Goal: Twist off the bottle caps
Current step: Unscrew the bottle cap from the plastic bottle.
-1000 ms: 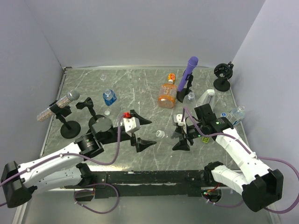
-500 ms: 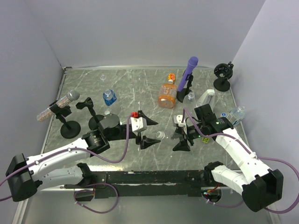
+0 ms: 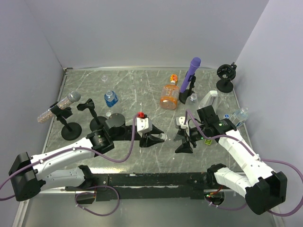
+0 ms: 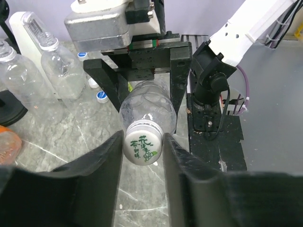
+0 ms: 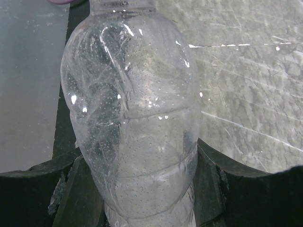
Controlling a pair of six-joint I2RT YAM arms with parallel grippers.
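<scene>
A clear bottle [image 5: 135, 118] lies level above the table, my right gripper [image 5: 137, 189] shut on its body. Its white bottle cap [image 4: 143, 145], printed with green characters, points toward my left gripper [image 4: 143, 156]. Both left fingers [image 4: 111, 161] are closing on the cap's sides, but that gripper is not yet shut on it. From above, the left gripper [image 3: 158, 138] and the right gripper [image 3: 185, 137] face each other mid-table with the cap [image 3: 163, 136] between them. Two loose blue caps [image 4: 101, 97] lie on the table behind.
At the back stand a blue-label bottle [image 3: 111, 99], an orange bottle [image 3: 168, 97] and a purple microphone-like stick [image 3: 191, 71]. More clear bottles [image 4: 61, 71] stand close behind the held one. Black stands [image 3: 71, 127] sit at the left, and another [image 3: 225, 75] at the back right.
My left arm has moved right to the held bottle, and its jaws are closing from wide open onto the white cap. The right arm and bottle stayed still.
</scene>
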